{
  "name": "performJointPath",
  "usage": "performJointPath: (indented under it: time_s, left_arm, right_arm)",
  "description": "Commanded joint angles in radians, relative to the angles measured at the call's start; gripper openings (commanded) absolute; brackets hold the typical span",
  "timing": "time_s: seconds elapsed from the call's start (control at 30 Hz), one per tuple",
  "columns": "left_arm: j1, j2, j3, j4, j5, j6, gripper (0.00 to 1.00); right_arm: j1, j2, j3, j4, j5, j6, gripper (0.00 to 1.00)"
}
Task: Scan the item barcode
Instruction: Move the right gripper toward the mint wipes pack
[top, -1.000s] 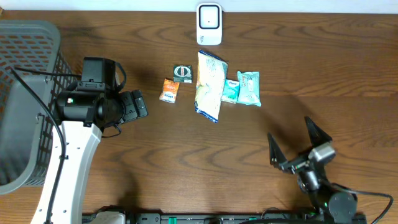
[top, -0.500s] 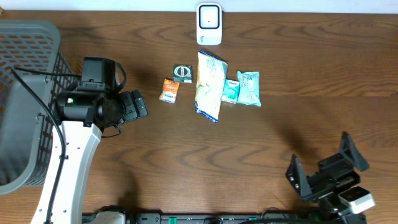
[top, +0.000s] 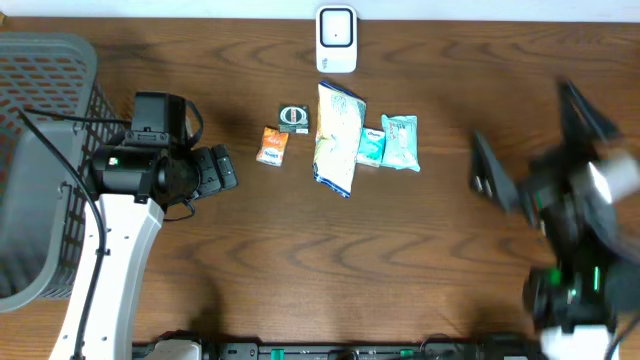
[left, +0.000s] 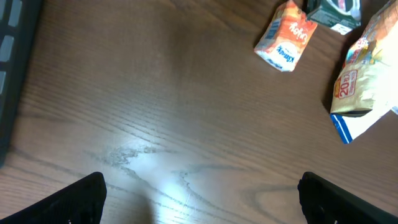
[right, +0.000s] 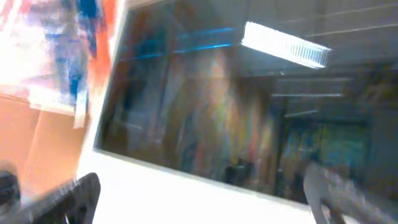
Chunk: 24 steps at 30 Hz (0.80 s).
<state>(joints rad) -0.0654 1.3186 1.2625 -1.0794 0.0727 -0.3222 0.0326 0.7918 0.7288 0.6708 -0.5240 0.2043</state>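
Note:
Several small items lie in a row at the back middle of the table: an orange packet (top: 271, 145) (left: 286, 37), a black round-faced pack (top: 293, 118), a tall yellow snack bag (top: 337, 137) (left: 367, 81) and two teal packets (top: 401, 141). Behind them stands a white scanner (top: 337, 38). My left gripper (top: 218, 168) (left: 199, 208) hovers open over bare wood, left of the orange packet, with nothing between its fingers. Blurred by motion, my right gripper (top: 535, 140) (right: 205, 199) is raised at the right, open and empty. Its camera looks off into the room.
A grey mesh basket (top: 40, 150) fills the far left, beside the left arm. The right arm's base sits at the front right edge. Bare wood lies between the items and the front edge.
The right arm has swung up from low at the front right edge to a raised pose on the right side, still open. The left arm and the items have not moved.

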Motion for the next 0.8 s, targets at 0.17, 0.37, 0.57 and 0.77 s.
performJointPath:
  time_s: [0.17,0.37,0.57,0.77]
  left_arm:
    - [0.005,0.000,0.001,-0.003,-0.003,-0.013,0.98]
    - [0.005,0.000,0.001,-0.003,-0.003,-0.013,0.98]
    - [0.005,0.000,0.001,-0.003,-0.003,-0.013,0.98]
    - [0.005,0.000,0.001,-0.003,-0.003,-0.013,0.98]
  right_arm:
    - [0.008,0.460,0.298,-0.323,-0.622,-0.026,0.99]
    - [0.027,0.612,0.298,-0.314,-0.762,0.137,0.99]
    - [0.080,0.685,0.298,-0.313,-0.758,0.253,0.99]
    - [0.195,0.688,0.298,-0.368,-0.529,0.251,0.99]
